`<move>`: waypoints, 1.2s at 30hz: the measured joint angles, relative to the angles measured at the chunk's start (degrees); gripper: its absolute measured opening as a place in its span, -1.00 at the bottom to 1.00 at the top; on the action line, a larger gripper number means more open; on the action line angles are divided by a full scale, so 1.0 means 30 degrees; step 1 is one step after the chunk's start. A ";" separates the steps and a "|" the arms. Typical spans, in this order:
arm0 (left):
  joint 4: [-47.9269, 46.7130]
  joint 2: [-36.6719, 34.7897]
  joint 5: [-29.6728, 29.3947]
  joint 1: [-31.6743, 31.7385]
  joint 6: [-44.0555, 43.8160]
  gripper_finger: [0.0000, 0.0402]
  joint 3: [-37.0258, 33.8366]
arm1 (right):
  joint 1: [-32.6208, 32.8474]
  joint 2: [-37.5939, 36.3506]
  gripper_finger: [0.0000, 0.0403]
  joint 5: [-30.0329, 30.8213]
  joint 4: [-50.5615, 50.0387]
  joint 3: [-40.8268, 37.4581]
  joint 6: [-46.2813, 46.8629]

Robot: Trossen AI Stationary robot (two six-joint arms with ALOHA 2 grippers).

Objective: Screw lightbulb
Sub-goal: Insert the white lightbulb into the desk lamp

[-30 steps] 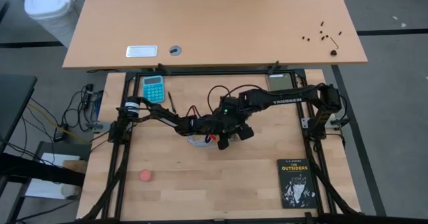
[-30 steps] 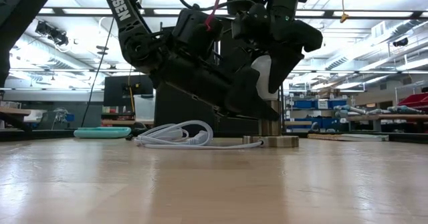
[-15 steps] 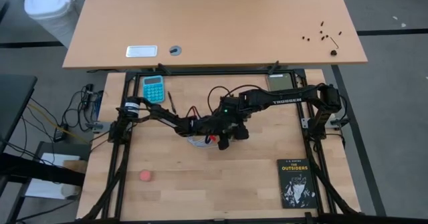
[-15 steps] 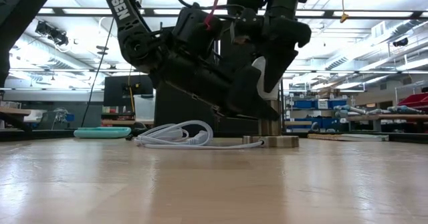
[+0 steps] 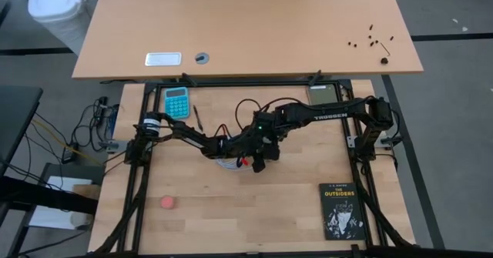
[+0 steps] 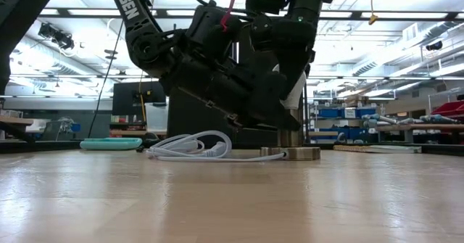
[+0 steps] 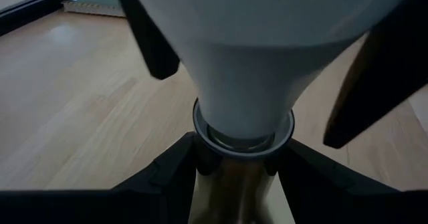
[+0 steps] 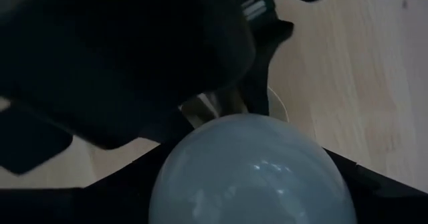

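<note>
The white frosted lightbulb (image 7: 247, 83) stands upright with its neck in a brass socket (image 7: 234, 184). The socket rises from a round base disc (image 6: 290, 154) that lies flat on the table, with a white cord (image 6: 190, 146) coiled beside it. My left gripper (image 7: 235, 178) reaches in slanting from the table's left and is shut on the socket's stem. My right gripper (image 6: 293, 80) comes down from above and is shut on the bulb, whose dome (image 8: 254, 174) fills the right wrist view. In the high view both grippers (image 5: 250, 152) hide the bulb. My left gripper pinches the socket's brass stem (image 7: 231, 177) between its two fingers (image 7: 164, 177), just under the bulb's neck. The fingers come low, slanting down from the table's left. The socket stands upright with its base disc on the table. My right gripper holds the bulb's wide white body (image 7: 200, 23) between its two fingers (image 7: 150, 37), one on each side. The fingers point down from above. The bulb stands upright with its neck in the socket.
A teal calculator (image 5: 177, 102) and a pen (image 5: 196, 118) lie at the far left. A black book (image 5: 340, 210) lies near the right front. A small pink thing (image 5: 168, 202) lies at the left front. The white cord (image 5: 226, 164) lies by the grippers.
My right gripper has turned about the upright bulb while staying over it, so its fingers stand at a different angle in the high and low views. My left gripper has kept its place on the socket.
</note>
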 joint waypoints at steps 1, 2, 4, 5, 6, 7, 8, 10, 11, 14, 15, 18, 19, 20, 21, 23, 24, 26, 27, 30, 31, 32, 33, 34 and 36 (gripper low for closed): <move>-0.0011 0.0000 -0.0045 0.0000 -0.0034 -0.04 0.0000 | 0.0000 0.0000 0.35 0.0027 -0.0007 0.0000 0.0519; -0.0014 0.0000 -0.0062 0.0000 -0.0041 -0.04 0.0000 | 0.0012 0.0000 0.35 0.0030 -0.0021 0.0000 0.0996; -0.0021 0.0000 -0.0069 0.0000 -0.0046 -0.04 0.0000 | 0.0092 0.0000 0.35 0.0079 -0.0063 0.0000 0.1756; -0.0025 0.0000 -0.0069 0.0001 -0.0048 -0.04 0.0000 | 0.0135 0.0000 0.35 0.0099 -0.0063 0.0000 0.2135; -0.0028 0.0000 -0.0066 0.0004 -0.0060 -0.04 0.0000 | 0.0168 0.0000 0.36 0.0110 -0.0060 0.0000 0.2587; -0.0028 0.0000 -0.0069 0.0007 -0.0077 -0.04 0.0000 | 0.0175 0.0000 0.36 0.0110 -0.0057 0.0000 0.3082; -0.0028 0.0000 -0.0067 0.0007 -0.0102 -0.04 0.0000 | 0.0189 0.0000 0.36 0.0110 -0.0046 0.0000 0.3534; -0.0028 0.0000 -0.0062 0.0007 -0.0108 -0.04 0.0000 | 0.0197 -0.0007 0.36 0.0096 -0.0053 0.0000 0.4543; -0.0028 0.0000 -0.0065 0.0007 -0.0114 -0.04 0.0000 | 0.0197 -0.0007 0.36 0.0095 -0.0061 0.0000 0.5101; -0.0028 0.0000 -0.0062 0.0007 -0.0114 -0.04 0.0000 | 0.0197 -0.0007 0.35 0.0088 -0.0058 0.0000 0.6510; -0.0028 0.0000 -0.0062 0.0007 -0.0114 -0.04 0.0000 | 0.0197 -0.0007 0.35 0.0088 -0.0054 0.0000 0.6900; -0.0028 0.0000 -0.0062 0.0007 -0.0180 -0.04 0.0000 | 0.0202 -0.0007 0.36 0.0075 -0.0097 0.0000 0.7806; -0.0030 0.0000 -0.0062 0.0007 -0.0187 -0.04 0.0000 | 0.0210 -0.0007 0.36 0.0068 -0.0097 0.0000 0.8007; -0.0028 0.0000 -0.0065 -0.0022 -0.0189 -0.04 0.0000 | 0.0211 -0.0007 0.36 0.0066 -0.0109 0.0000 0.8193; -0.0021 0.0000 -0.0095 -0.0046 -0.0187 -0.04 -0.0001 | 0.0211 -0.0007 0.36 0.0062 -0.0119 0.0000 0.8260; -0.0021 0.0000 -0.0130 -0.0051 -0.0180 -0.04 -0.0007 | 0.0211 -0.0007 0.36 0.0051 -0.0103 0.0000 0.8101; -0.0014 0.0007 -0.0168 -0.0058 -0.0172 -0.04 -0.0007 | 0.0210 -0.0007 0.36 0.0051 -0.0074 0.0000 0.7803; -0.0027 0.0007 -0.0251 -0.0058 -0.0165 -0.04 -0.0007 | 0.0198 -0.0007 0.38 -0.0008 -0.0005 0.0000 0.7063; -0.0033 0.0007 -0.0246 -0.0058 -0.0129 -0.04 -0.0007 | 0.0197 -0.0016 0.40 -0.0165 0.0036 0.0000 0.6526; -0.0043 0.0007 -0.0227 -0.0066 0.0020 -0.04 -0.0007 | 0.0176 -0.0073 0.50 -0.0848 0.0132 0.0000 0.4942; -0.0035 0.0007 -0.0202 -0.0066 0.0061 -0.04 -0.0007 | 0.0109 -0.0073 0.55 -0.1013 0.0235 0.0001 0.4474; -0.0042 0.0007 -0.0207 -0.0066 0.0054 -0.04 -0.0007 | 0.0056 -0.0073 0.60 -0.1093 0.0230 0.0007 0.4077; -0.0035 0.0007 -0.0200 -0.0066 0.0054 -0.04 -0.0007 | 0.0029 -0.0073 0.66 -0.1092 0.0231 0.0007 0.3772; -0.0035 0.0007 -0.0205 -0.0066 0.0054 -0.04 -0.0007 | -0.0014 -0.0073 0.71 -0.1092 0.0237 0.0015 0.3389; -0.0033 0.0007 -0.0208 -0.0066 0.0054 -0.04 -0.0007 | -0.0161 -0.0073 0.82 -0.1106 0.0229 0.0029 0.2826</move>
